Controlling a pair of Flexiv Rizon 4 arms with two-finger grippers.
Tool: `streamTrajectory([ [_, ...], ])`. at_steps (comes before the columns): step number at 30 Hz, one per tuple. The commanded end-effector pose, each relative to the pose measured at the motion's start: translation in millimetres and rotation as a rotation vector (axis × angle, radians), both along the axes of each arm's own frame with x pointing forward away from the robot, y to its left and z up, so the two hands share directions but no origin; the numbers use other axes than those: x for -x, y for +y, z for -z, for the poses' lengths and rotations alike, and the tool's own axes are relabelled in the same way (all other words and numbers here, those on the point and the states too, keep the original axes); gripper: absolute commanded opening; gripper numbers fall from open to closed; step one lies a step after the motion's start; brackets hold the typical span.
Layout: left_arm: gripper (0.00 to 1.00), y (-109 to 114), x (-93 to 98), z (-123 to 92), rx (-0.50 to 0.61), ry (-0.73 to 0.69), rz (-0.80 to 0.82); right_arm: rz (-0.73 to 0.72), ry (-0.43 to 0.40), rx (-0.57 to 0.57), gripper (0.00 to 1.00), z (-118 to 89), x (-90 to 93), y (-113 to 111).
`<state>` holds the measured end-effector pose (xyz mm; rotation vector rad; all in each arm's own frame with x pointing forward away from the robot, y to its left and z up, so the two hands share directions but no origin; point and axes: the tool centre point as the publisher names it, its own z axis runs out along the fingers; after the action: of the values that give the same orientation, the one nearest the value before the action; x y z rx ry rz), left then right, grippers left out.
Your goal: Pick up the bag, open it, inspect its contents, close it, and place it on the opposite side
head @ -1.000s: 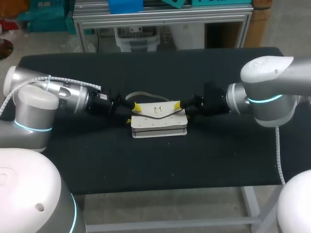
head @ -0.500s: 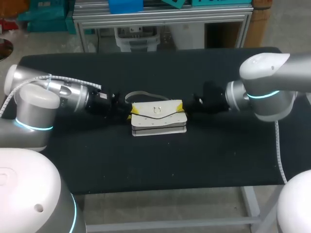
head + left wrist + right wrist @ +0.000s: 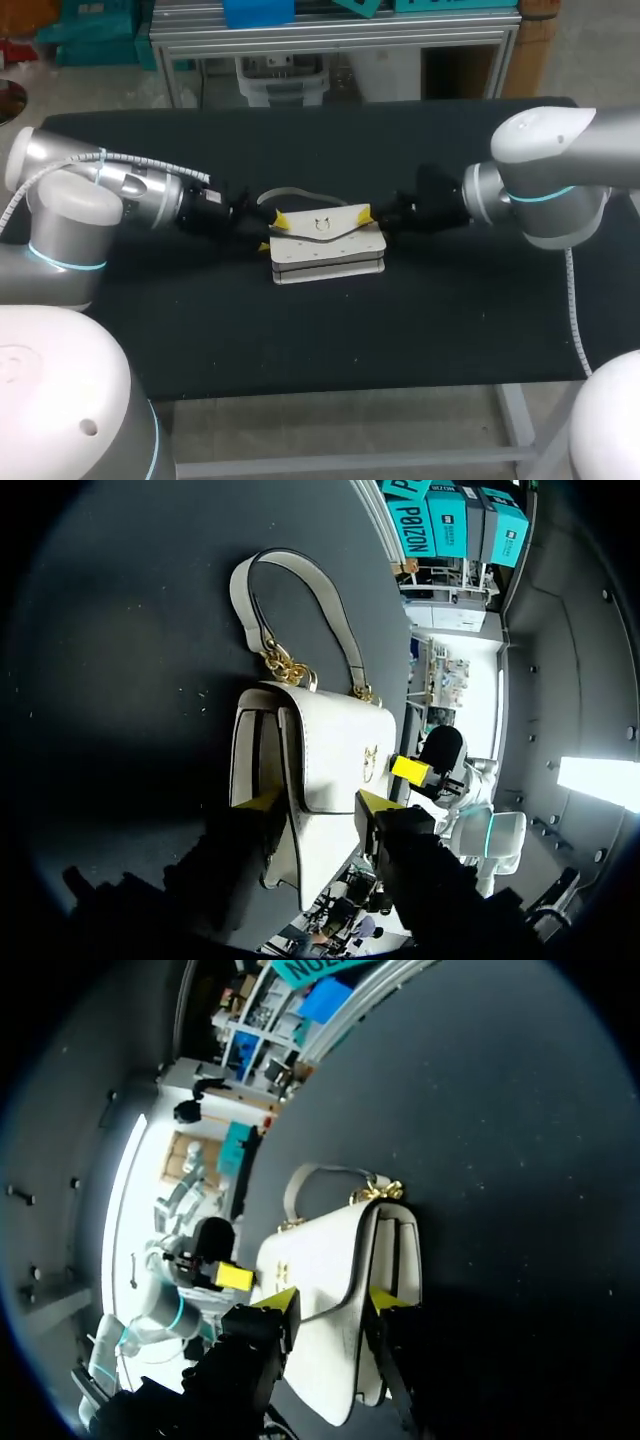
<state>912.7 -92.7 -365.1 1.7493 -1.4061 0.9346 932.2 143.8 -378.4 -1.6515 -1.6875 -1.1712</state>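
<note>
The left hand (image 3: 273,232) is clamped on the left end of the white bag (image 3: 325,255). In the left wrist view, this hand (image 3: 318,805) has its yellow tips about half open. One tip presses the outer face of the flap (image 3: 335,745) and the other sits against the folded side panel behind the flap. The right hand (image 3: 368,218) grips the opposite end in the same manner. In the right wrist view, that hand (image 3: 330,1300) has one tip on the flap (image 3: 320,1255) and the other at the side panel, with the flap's end edge between them. The white bag (image 3: 330,750) lies on its back near the middle of the black tabletop (image 3: 300,340), front upward, between the two arms. In the head view the flap stands a little raised off the body, with a dark gap showing under its pointed lower edge. The curved handle (image 3: 290,192) rests flat on the tabletop just behind the bag. It is joined to the bag by short gold chain links (image 3: 285,667), which also show in the right wrist view (image 3: 375,1192). A small gold clasp (image 3: 322,224) sits at the middle of the flap. Its emblem (image 3: 370,763) is too small to make out as letters, and no other marking on the bag can be read.
</note>
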Motion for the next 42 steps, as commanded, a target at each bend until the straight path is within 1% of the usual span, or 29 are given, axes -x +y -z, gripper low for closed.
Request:
streamTrajectory([
  [1, 1.0, 6, 15.1, -13, -0.028, -0.028, -0.043, 0.014, -0.022, 0.029, 1.0, -19, 16.9, -6],
  [4, 1.0, 12, 16.9, -16, -0.046, -0.035, -0.063, 0.004, -0.03, 0.045, 1.0, -25, 21.9, -7],
  [8, 1.0, 22, 17.4, -18, -0.083, -0.037, -0.101, -0.002, -0.026, 0.05, 1.0, -25, 27.6, -10],
  [9, 1.0, 23, 17.3, -18, -0.089, -0.036, -0.106, -0.002, -0.025, 0.05, 0.95, -24, 27.9, -10],
  [10, 1.0, 27, 16.8, -18, -0.102, -0.034, -0.119, -0.004, -0.019, 0.049, 0.7, -24, 28.8, -11],
  [11, 1.0, 29, 16.4, -19, -0.112, -0.037, -0.128, -0.005, -0.017, 0.048, 0.56, -23, 29.5, -11],
  [12, 1.0, 31, 16.0, -19, -0.119, -0.035, -0.133, -0.007, -0.015, 0.049, 0.48, -22, 29.9, -11],
  [17, 1.0, 44, 11.9, -18, -0.166, -0.03, -0.181, -0.018, 0.01, 0.049, 0.33, -15, 29.7, -9],
  [19, 1.0, 49, 10.9, -18, -0.174, -0.029, -0.19, -0.023, 0.021, 0.051, 0.3, -13, 29.0, -8],
  [25, 1.0, 62, 10.7, -19, -0.189, -0.03, -0.224, -0.027, 0.061, 0.055, 0.28, 0, 24.2, -7],
  [30, 1.0, 68, 9.6, -17, -0.188, -0.027, -0.237, -0.035, 0.077, 0.055, 0.25, 5, 21.0, -3],
  [31, 1.0, 68, 9.3, -17, -0.188, -0.026, -0.239, -0.038, 0.079, 0.056, 0.2, 6, 20.8, -2],
  [32, 1.0, 69, 9.0, -17, -0.19, -0.026, -0.243, -0.04, 0.08, 0.057, 0.02, 6, 20.7, -1],
  [33, 1.0, 70, 8.4, -17, -0.191, -0.025, -0.244, -0.048, 0.081, 0.062, 0.0, 6, 20.7, 0],
  [37, 1.0, 76, 5.5, -17, -0.224, -0.029, -0.241, -0.061, 0.087, 0.079, 0.0, 11, 20.7, -1],
  [42, 1.0, 83, -1.8, -18, -0.26, -0.023, -0.25, -0.037, 0.093, 0.121, 0.0, 17, 19.8, -8],
])
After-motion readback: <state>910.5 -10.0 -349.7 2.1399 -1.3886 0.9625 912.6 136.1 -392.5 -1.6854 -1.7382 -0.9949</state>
